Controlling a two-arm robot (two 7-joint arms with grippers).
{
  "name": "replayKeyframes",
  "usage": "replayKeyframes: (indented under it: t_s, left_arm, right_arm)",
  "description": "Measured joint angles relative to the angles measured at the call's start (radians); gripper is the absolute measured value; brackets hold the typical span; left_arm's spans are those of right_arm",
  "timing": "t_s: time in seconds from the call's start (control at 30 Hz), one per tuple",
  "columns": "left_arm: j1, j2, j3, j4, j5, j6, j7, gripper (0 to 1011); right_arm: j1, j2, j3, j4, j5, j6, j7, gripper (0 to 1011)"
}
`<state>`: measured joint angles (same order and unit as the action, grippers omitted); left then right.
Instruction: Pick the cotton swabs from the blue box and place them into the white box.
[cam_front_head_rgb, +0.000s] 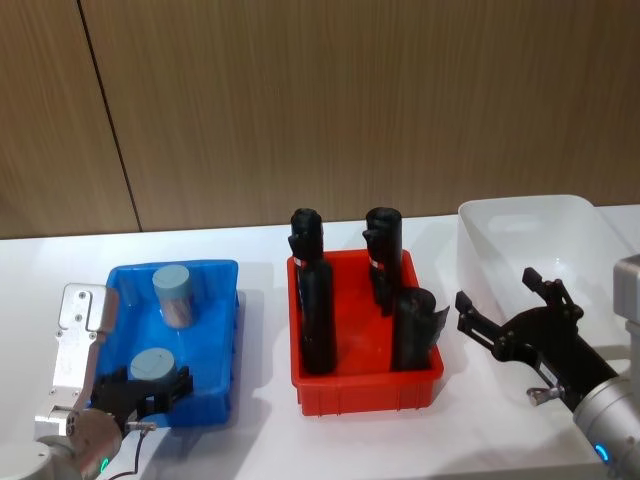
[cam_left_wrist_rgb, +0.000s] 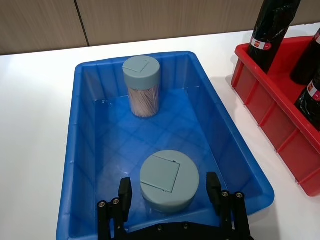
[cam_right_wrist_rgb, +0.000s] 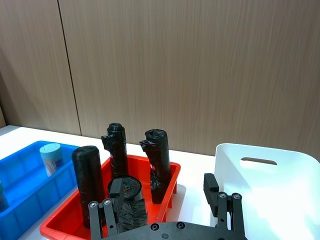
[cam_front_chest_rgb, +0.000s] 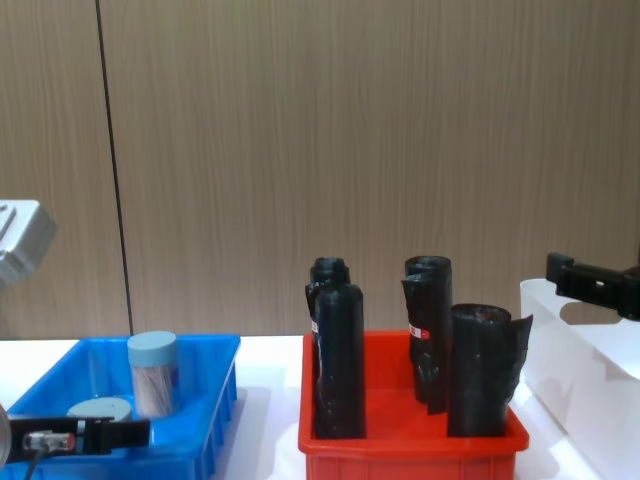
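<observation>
Two cotton swab jars with pale blue lids stand in the blue box (cam_front_head_rgb: 225, 270). The far jar (cam_front_head_rgb: 173, 293) (cam_left_wrist_rgb: 142, 85) is upright near the back wall. The near jar (cam_front_head_rgb: 152, 366) (cam_left_wrist_rgb: 166, 175) sits between the fingers of my left gripper (cam_front_head_rgb: 150, 388) (cam_left_wrist_rgb: 169, 192), which is open with one finger on each side of it. My right gripper (cam_front_head_rgb: 497, 290) (cam_right_wrist_rgb: 162, 192) is open and holds nothing, hovering by the near left side of the white box (cam_front_head_rgb: 520, 212) (cam_right_wrist_rgb: 260, 152).
A red bin (cam_front_head_rgb: 365, 388) with several tall black rolls (cam_front_head_rgb: 316, 310) stands between the blue box and the white box. White tabletop (cam_front_head_rgb: 265, 420) lies in front of the bins, and a wooden wall is behind.
</observation>
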<state>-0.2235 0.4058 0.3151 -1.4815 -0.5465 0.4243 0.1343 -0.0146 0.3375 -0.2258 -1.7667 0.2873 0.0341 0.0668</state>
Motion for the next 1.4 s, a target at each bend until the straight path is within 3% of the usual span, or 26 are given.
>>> replayKeyframes:
  t_s: [0.1,0.33,0.4,0.93,1.4]
  left_arm:
    - [-0.001,-0.001,0.000,0.002,0.006,0.001,-0.001,918]
    - [-0.001,-0.004,0.000,0.005,0.022,0.001,-0.004,690]
    - [-0.001,-0.004,0.000,0.005,0.024,0.000,-0.004,669]
    - [0.012,0.000,-0.002,-0.010,0.063,-0.043,-0.015,660]
    - [0.026,0.029,-0.008,-0.080,0.155,-0.154,-0.115,660]
  right_arm:
    - [0.000,0.000,0.000,0.000,0.000,0.000,0.000,1002]
    - [0.000,0.000,0.000,0.000,0.000,0.000,0.000,1002]
    - [0.000,0.000,0.000,0.000,0.000,0.000,0.000,1001]
    - [0.000,0.000,0.000,0.000,0.000,0.000,0.000,1002]
    - [0.000,0.000,0.000,0.000,0.000,0.000,0.000,1002]
